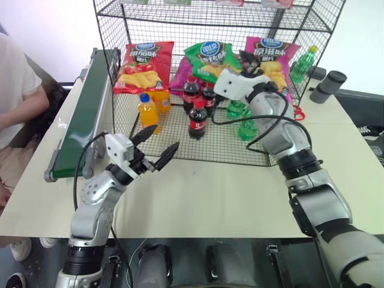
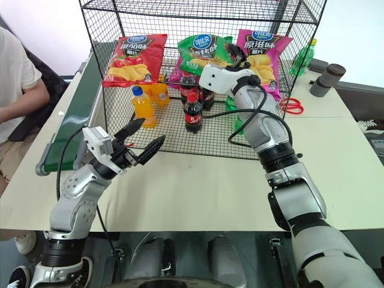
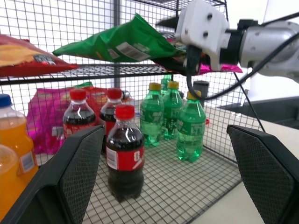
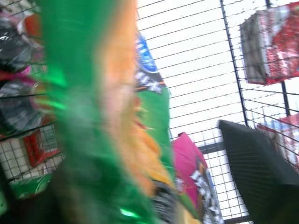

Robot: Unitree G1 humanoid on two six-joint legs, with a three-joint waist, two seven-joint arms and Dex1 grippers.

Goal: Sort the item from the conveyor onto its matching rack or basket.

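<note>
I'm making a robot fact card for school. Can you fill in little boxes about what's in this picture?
green chip bag: on the rack's middle shelf, between the red chip bag and the pink chip bag
rack: black wire, on the table
right claw: inside the rack, at the green bag
left claw: open, empty, in front of the rack
conveyor: green belt, nothing on it
bottom shelf: cola bottles, orange drinks, green bottles
</note>
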